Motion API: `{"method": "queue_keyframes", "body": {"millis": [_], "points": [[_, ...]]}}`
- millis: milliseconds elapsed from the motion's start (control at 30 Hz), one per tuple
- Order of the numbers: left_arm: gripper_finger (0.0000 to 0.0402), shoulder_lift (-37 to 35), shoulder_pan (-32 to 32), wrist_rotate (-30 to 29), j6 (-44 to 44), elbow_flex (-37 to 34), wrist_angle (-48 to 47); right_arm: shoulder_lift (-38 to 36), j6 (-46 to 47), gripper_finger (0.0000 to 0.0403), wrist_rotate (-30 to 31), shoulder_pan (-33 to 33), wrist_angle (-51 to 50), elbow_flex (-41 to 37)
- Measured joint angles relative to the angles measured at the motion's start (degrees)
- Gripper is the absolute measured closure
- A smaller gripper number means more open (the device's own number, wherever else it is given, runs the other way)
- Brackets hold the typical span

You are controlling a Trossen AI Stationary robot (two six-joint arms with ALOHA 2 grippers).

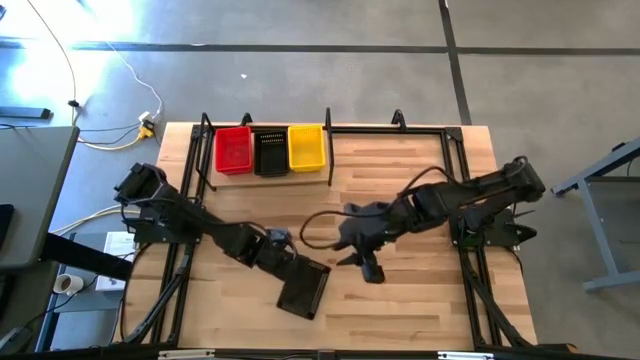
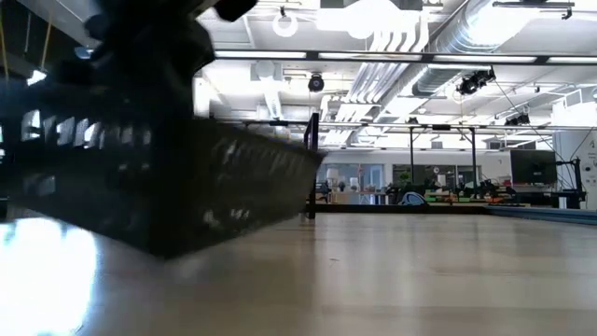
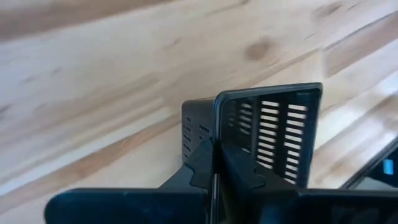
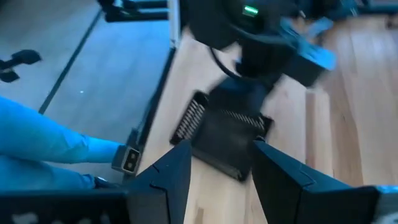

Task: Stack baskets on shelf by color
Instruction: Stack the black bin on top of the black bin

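A black mesh basket (image 1: 303, 290) is in my left gripper (image 1: 284, 256) near the table's front middle. It fills the left of the low view (image 2: 177, 177), tilted. My right gripper (image 1: 368, 268) is open and empty just to the basket's right; its wrist view looks between its fingers (image 4: 221, 168) at that basket (image 4: 224, 140). A red basket (image 1: 233, 150), a black basket (image 1: 270, 152) and a yellow basket (image 1: 306, 148) stand side by side on the shelf (image 1: 330, 150) at the far edge. My left gripper pinches the black basket's short end wall at its rim (image 3: 215, 146), one finger inside the basket and one outside. The fingers come slanting from the table's left. The basket is tilted, its low corner (image 2: 168, 250) close to the tabletop; whether that corner touches, I cannot tell.
Black frame tubes run along the table's left (image 1: 180, 270) and right (image 1: 470, 270) sides. A black cable (image 1: 310, 228) loops in the air between the two arms. Bare wood lies between the shelf and the grippers.
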Motion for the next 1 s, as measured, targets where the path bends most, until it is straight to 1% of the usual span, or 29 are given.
{"method": "queue_keyframes", "body": {"millis": [167,400,600,867,1000], "points": [[0.0399,0.0,3.6,-0.1,5.6,3.3,0.0,0.7,-2.4,0.0253,0.0,1.9,2.3,0.0],[0.0400,-0.1,8.3,-0.9,11.5,7.7,0.1,3.6,-2.4,0.0253,0.1,3.6,0.9,0.0],[0.0400,-0.1,11.9,-0.4,14.1,10.0,-0.2,6.8,-2.3,0.0253,3.1,4.1,-2.0,0.0],[0.0400,-0.1,16.1,2.1,16.5,10.5,0.0,10.4,-2.4,0.0253,3.0,4.6,-3.6,0.0],[0.0401,-0.1,17.4,2.3,16.5,10.5,0.0,12.3,-2.4,0.0253,3.6,4.6,-3.6,0.0]]}}
